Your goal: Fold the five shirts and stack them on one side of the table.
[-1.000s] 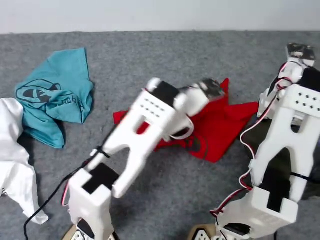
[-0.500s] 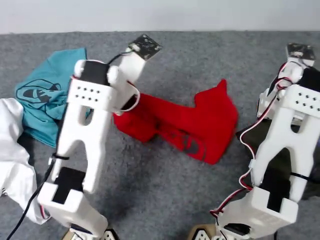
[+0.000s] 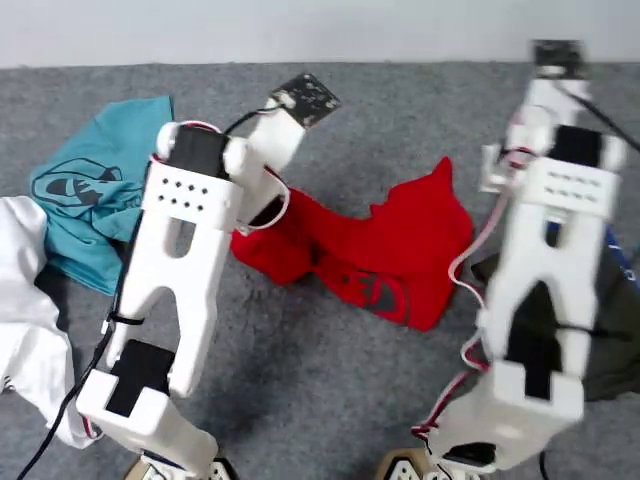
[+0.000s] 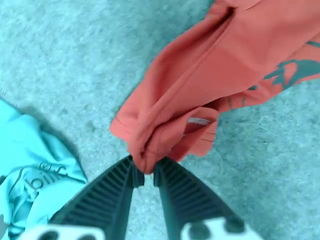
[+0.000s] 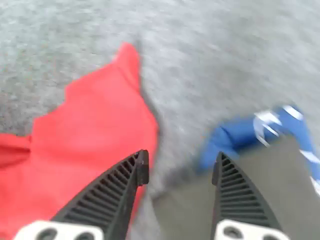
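Note:
A red shirt lies crumpled in the middle of the grey table. My left gripper is shut on a bunched edge of the red shirt, at the end nearest the teal shirt; the left arm stands over that spot. My right gripper hangs open above the table, between the pointed corner of the red shirt and a blue shirt, and holds nothing. A white shirt lies at the left edge.
A dark olive-grey shirt lies beside the blue one on the right side, partly under the right arm. The teal shirt lies close to my left gripper. Bare grey table stretches along the back.
My left arm swung from the red shirt's right part to its left end, dragging cloth over. The right arm has just shifted left and toward the back, close to the shirt's right corner.

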You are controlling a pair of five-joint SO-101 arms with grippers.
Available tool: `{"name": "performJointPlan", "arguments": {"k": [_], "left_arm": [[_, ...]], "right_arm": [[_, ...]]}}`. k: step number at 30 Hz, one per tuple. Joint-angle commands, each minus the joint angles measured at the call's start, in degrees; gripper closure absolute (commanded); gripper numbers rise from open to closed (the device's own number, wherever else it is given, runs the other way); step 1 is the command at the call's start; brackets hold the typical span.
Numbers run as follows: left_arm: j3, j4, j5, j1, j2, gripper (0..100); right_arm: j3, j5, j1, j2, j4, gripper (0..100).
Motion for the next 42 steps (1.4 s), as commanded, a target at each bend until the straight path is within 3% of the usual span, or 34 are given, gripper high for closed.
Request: {"name": "performJointPlan", "arguments": {"k": [1,9,16,20,25,28,42], "left_arm": [[-0.2,0.9,-0.2,1.1,-2.3,99],[-0.1,0.9,-0.2,1.1,-2.2,99],[1.3,0.9,-0.2,1.1,-2.2,99],[4.5,0.8,-0.2,1.1,-2.2,99],[5.1,0.8,-0.2,1.1,-2.2,99],[5.1,0.8,-0.2,1.1,-2.2,99],[5.1,0.8,-0.2,0.8,-2.3,99]], "right_arm": [[-1.1,-0.6,-3.9,8.2,-7.7,78.3],[-11.2,-0.6,-4.7,22.9,-9.6,78.6],[-12.8,-0.3,-4.9,29.0,-11.4,89.9],[-12.8,-0.3,-4.2,31.1,-13.0,90.1],[-12.8,-0.2,-3.6,31.3,-13.1,90.9],[-13.0,-0.2,-3.6,31.0,-12.5,99.8],[-13.5,-0.2,-3.7,13.8,2.2,98.8]]}}
